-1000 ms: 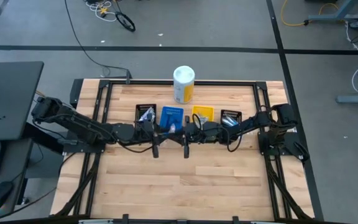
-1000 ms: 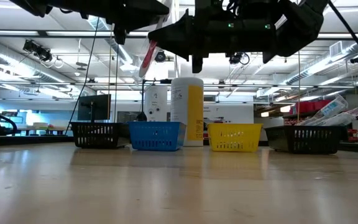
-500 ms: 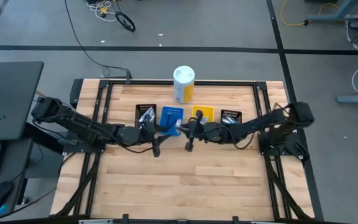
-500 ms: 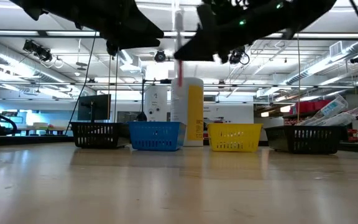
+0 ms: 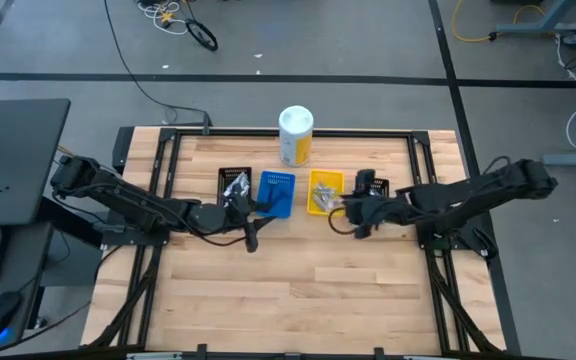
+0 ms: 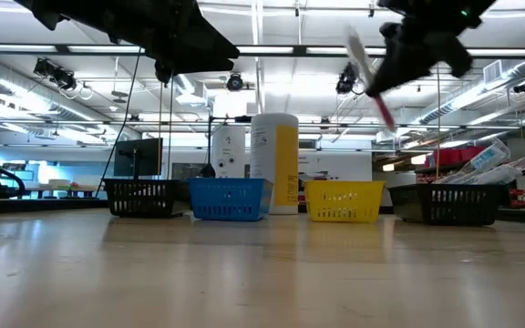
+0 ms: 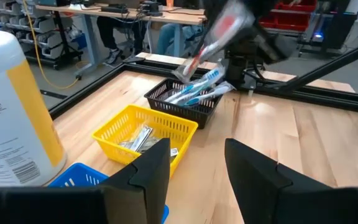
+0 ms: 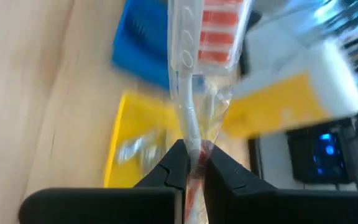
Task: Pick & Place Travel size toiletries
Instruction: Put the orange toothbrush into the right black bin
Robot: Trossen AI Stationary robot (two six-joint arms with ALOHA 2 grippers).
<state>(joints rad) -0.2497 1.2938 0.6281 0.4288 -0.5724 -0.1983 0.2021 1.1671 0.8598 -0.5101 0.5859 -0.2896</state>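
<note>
Red toothbrush carried toward the black bin

Right gripper (image 8: 190, 163), centre-right in the high view, pinching red toothbrush (image 8: 201, 56) in wrapper; left gripper (image 7: 197, 165) spread, empty. Best kept clamped until squarely above the black bin (image 5: 370, 187).

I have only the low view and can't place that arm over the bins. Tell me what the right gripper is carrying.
Observer: The right gripper is shut on a red toothbrush in a clear plastic wrapper, pinched between its fingertips.
Operator: Give me its position over the bins.
Observer: From above, it hangs at the right side of the yellow plastic mesh bin, between that bin and the right-hand black mesh bin.
Operator: Report the left gripper's state.
Observer: The left wrist view shows the left gripper open, with nothing between its fingers.
</note>
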